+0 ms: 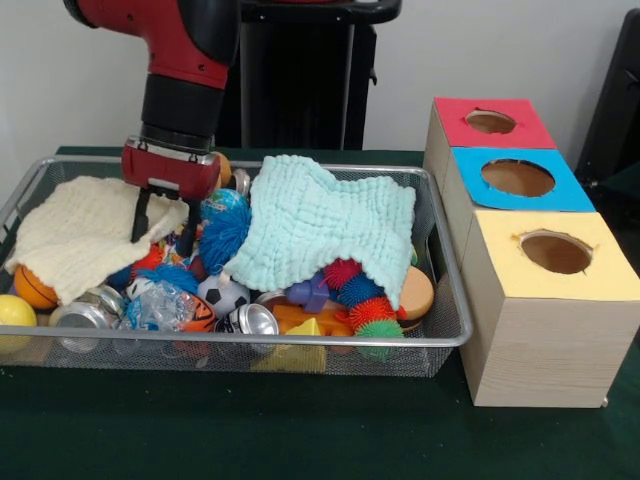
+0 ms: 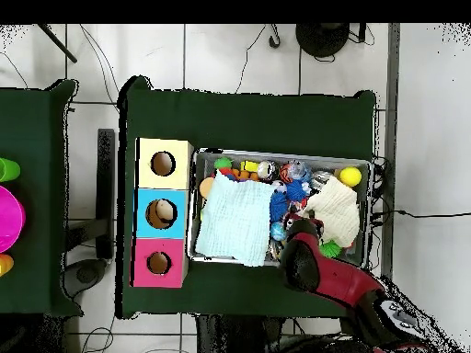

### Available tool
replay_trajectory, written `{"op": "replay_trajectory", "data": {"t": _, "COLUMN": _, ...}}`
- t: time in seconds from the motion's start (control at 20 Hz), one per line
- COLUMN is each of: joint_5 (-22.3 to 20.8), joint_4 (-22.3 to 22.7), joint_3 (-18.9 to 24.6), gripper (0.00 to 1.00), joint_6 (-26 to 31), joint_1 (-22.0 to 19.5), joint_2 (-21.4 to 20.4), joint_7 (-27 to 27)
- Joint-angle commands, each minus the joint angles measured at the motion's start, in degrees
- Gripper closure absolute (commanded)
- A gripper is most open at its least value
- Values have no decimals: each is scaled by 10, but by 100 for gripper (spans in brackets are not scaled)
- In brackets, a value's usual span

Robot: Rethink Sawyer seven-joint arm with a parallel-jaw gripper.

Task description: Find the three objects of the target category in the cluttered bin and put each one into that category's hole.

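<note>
The silver wire-mesh bin [image 1: 300,341] is full of clutter; it also shows in the overhead view [image 2: 276,154]. My gripper [image 1: 163,228] is open, with its black fingers [image 1: 188,235] dipped into the clutter at the right edge of the cream cloth [image 1: 80,235]. A bit of white stuff with red and blue blotches [image 1: 165,250] shows between the fingers; I cannot tell whether it is touched. The yellow-surround hole [image 1: 556,252] tops the nearest wooden box, and also shows from overhead [image 2: 163,164]. In the overhead view the arm [image 2: 308,257] hides the gripper.
A mint-green waffle cloth [image 1: 320,225] covers much of the bin's right half. Around it lie a blue spiky ball [image 1: 225,235], a soccer ball [image 1: 222,295], cans [image 1: 255,320], a yellow ball [image 1: 14,312] and a spiky caterpillar toy [image 1: 365,295]. The blue hole [image 1: 517,177] and red hole [image 1: 490,121] stand behind the yellow one.
</note>
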Motion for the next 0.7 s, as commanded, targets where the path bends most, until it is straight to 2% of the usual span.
{"op": "replay_trajectory", "data": {"t": 0.05, "joint_5": -14, "joint_4": 6, "joint_3": 45, "gripper": 0, "joint_6": -31, "joint_1": 12, "joint_2": 14, "joint_7": 114}}
{"op": "replay_trajectory", "data": {"t": 0.5, "joint_5": -3, "joint_4": 35, "joint_3": 55, "gripper": 0, "joint_6": -1, "joint_1": 32, "joint_2": -40, "joint_7": 120}}
{"op": "replay_trajectory", "data": {"t": 0.7, "joint_5": 9, "joint_4": 40, "joint_3": 51, "gripper": 0, "joint_6": -2, "joint_1": 48, "joint_2": -47, "joint_7": 127}}
